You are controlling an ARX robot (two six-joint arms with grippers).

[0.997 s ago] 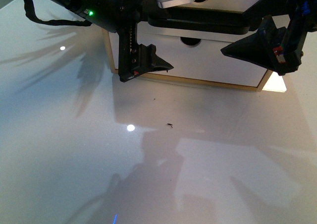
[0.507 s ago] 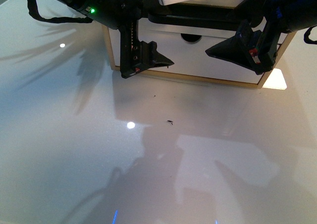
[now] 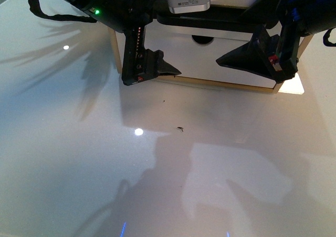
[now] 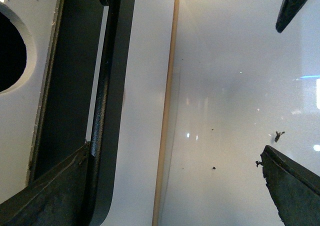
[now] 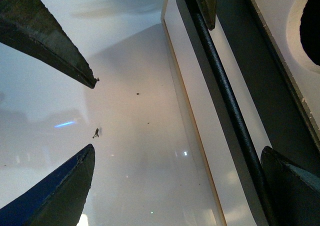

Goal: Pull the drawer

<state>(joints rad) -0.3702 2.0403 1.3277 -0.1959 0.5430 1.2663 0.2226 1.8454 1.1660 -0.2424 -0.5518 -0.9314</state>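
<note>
Left gripper (image 4: pixel 175 153) spread, one finger (image 4: pixel 50 196) against the bar (image 4: pixel 102 111), toward its left end. Drawer (image 4: pixel 20 126): upper tier of the cabinet (image 3: pixel 231 86), bar across its front. Right gripper (image 5: pixel 178 153) likewise spread, one finger touching the bar's right end. Stiff, probably light; best pulled evenly by the bar.

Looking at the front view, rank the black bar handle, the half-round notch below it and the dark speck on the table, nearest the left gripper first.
1. black bar handle, right at the left gripper, up top.
2. half-round notch, just below the handle, toward the right arm.
3. dark speck, out on the table, nearer the camera.
</note>
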